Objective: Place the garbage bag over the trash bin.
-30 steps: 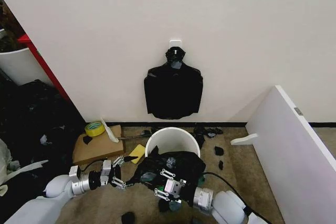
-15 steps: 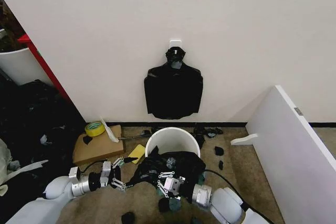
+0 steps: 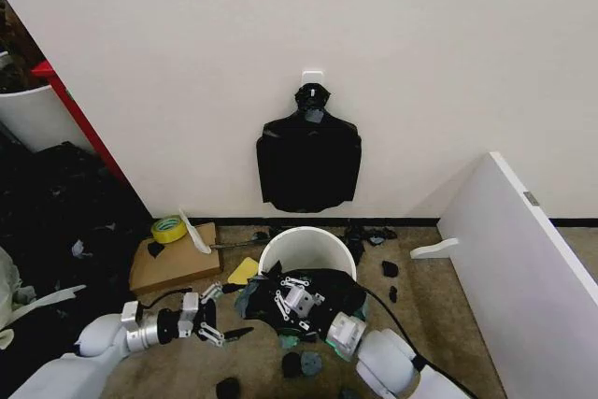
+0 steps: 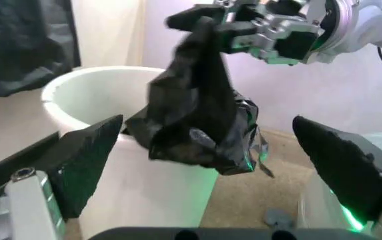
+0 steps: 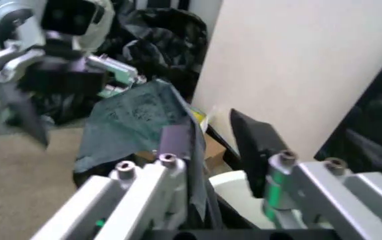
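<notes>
The garbage bag (image 4: pixel 201 112) hangs loosely over one finger of my partly open right gripper (image 3: pixel 294 298), right over the near rim of the trash bin (image 3: pixel 306 248). Left gripper (image 3: pixel 213 317) sits wide open just beside it, so I'd pinch the opposite edge and spread the mouth before lowering
</notes>
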{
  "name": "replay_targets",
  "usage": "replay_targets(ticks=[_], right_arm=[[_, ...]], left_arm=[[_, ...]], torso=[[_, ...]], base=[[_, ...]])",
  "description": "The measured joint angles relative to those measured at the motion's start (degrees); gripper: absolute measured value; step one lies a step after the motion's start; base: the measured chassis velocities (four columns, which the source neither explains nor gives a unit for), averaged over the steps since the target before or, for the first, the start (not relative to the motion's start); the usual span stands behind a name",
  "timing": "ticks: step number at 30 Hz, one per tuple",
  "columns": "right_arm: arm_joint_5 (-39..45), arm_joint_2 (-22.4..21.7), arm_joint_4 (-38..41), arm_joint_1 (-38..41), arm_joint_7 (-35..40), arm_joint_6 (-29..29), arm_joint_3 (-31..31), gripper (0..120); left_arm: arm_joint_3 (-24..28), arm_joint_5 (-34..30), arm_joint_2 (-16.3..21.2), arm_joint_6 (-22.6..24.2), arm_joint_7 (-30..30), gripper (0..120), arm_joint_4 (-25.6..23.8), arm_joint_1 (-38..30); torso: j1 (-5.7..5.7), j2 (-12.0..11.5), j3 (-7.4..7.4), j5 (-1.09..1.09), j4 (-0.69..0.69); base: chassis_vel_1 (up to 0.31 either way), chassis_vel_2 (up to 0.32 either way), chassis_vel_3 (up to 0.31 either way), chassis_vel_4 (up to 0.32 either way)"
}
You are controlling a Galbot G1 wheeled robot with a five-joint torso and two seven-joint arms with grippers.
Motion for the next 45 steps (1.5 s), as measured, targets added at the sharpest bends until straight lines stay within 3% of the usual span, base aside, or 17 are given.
replay_targets(ticks=[4, 8, 10, 14, 20, 22, 26, 29, 33, 35, 37, 41, 45], right_arm=[[-1.0, -1.1, 1.0, -1.2, -2.7, 1.5, 1.5, 34], [-3.4, -2.1, 2.5, -2.5, -5.0, 2.7, 3.4, 53], [-3.7, -2.3, 2.7, -2.7, -5.4, 2.9, 3.7, 54], [-10.5, -3.9, 3.5, -4.1, -11.1, 5.8, 7.0, 75], [-16.6, -4.5, 4.2, -5.1, -18.7, 8.8, 11.5, 94], [-15.8, -4.9, 4.9, -5.7, -18.1, 8.3, 12.1, 98], [-6.5, -5.9, 6.0, -6.1, -12.1, 4.4, 11.7, 100], [5.6, -7.6, 8.5, -6.1, -5.2, -0.7, 10.9, 100], [15.3, -11.2, 10.4, -4.6, -1.9, -5.4, 11.1, 100], [17.9, -12.5, 10.5, -4.1, -0.6, -7.4, 11.4, 100], [24.0, -14.9, 10.0, -1.8, 1.1, -12.6, 11.6, 100], [36.8, -19.3, 5.2, 6.3, 0.7, -21.3, 10.1, 100], [40.8, -20.6, 0.2, 12.9, -1.2, -24.8, 7.2, 100]], left_arm=[[-1.9, -0.5, 0.6, -0.6, 0.8, 100, -1.0, 1.8], [-3.7, -1.4, 0.9, -1.2, 1.0, 100, -1.9, 3.0], [-4.0, -1.6, 0.9, -1.2, 1.0, 100, -1.9, 3.2], [-5.7, -2.6, 0.9, -1.3, 1.0, 100, -2.6, 4.0], [-6.6, -3.4, 0.9, -1.3, 1.0, 100, -3.2, 4.5], [-7.1, -3.8, 0.8, -1.4, 0.9, 100, -3.8, 4.8], [-8.5, -4.6, 0.3, -2.4, -0.7, 100, -4.8, 5.9], [-9.6, -5.7, -1.0, -5.9, -7.7, 100, -6.1, 7.7], [-9.7, -3.8, -3.0, -10.8, -25.8, 100, -10.1, 10.2], [-9.6, -2.8, -3.4, -10.7, -29.1, 100, -11.5, 10.6], [-9.7, -0.8, -4.4, -10.0, -34.1, 100, -14.8, 11.8], [-10.7, 2.2, -7.1, -9.0, -41.7, 100, -20.1, 16.1], [-12.9, 4.5, -10.0, -8.3, -47.0, 100, -24.0, 21.3]], torso=[[0.0, 0.0, 0.0, 0.0, 0.01], [0.0, 0.0, 0.0, 0.0, 0.0], [0.0, 0.0, 0.0, 0.0, 0.0], [0.0, 0.0, 0.0, 0.0, 0.0], [0.0, 0.0, 0.0, 0.0, 0.0], [0.0, 0.0, 0.0, 0.0, -0.01], [0.0, 0.0, 0.0, 0.02, 0.0], [0.0, 0.0, 0.0, 0.0, 0.01], [0.01, 0.0, 0.0, 0.0, 0.01], [0.01, 0.0, 0.0, 0.01, 0.04], [0.01, 0.0, -0.01, 0.01, -0.05], [0.01, 0.0, 0.0, 0.0, 0.0], [0.01, 0.0, 0.0, 0.02, 0.02]], base=[[0.0, 0.0, 0.0, 0.0], [0.0, 0.0, 0.0, 0.0], [0.0, 0.0, 0.0, 0.0], [0.0, 0.0, 0.0, 0.0], [0.0, 0.0, 0.0, 0.0], [0.0, 0.0, 0.0, 0.0], [0.0, 0.0, 0.0, 0.0], [0.0, 0.0, 0.0, 0.0], [0.0, 0.0, 0.0, 0.0], [0.0, 0.0, 0.0, 0.0], [0.0, 0.0, 0.0, 0.0], [0.0, 0.0, 0.0, 0.0], [0.0, 0.0, 0.0, 0.0]])
